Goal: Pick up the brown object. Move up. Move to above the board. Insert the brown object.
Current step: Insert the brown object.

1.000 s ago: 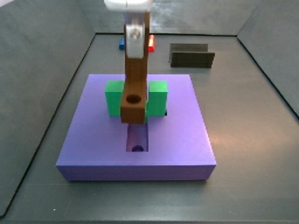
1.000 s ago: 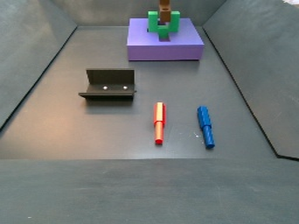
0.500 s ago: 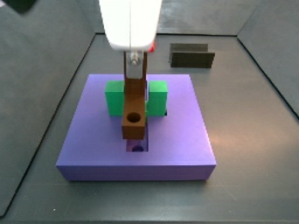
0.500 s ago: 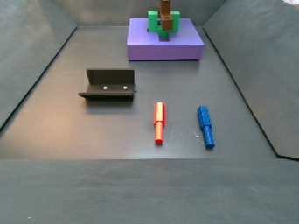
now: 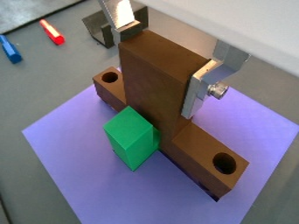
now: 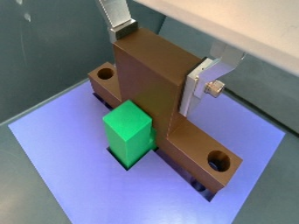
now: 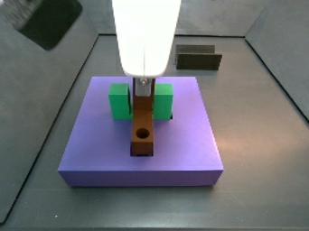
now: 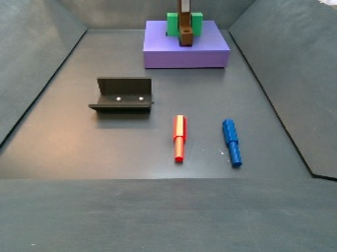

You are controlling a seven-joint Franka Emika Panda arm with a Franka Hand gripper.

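The board, the largest thing here, lies at the far end of the floor in a side view, and the brown object is held just above its central groove, its bar running toward 6 o'clock from the green bracket. The risk, as I judge it, is a seat that is not complete: if the bar sits slightly proud or skewed in the groove, letting go or pulling away off-axis could tip or drag it, and the bracket hard by the upright block leaves little room for sideways correction. How deep the bar will sit cannot be told.

The gripper stands directly above the board. Its fingers are closed only to the width of the upright block, clamping its two opposite faces; they touch nothing else.
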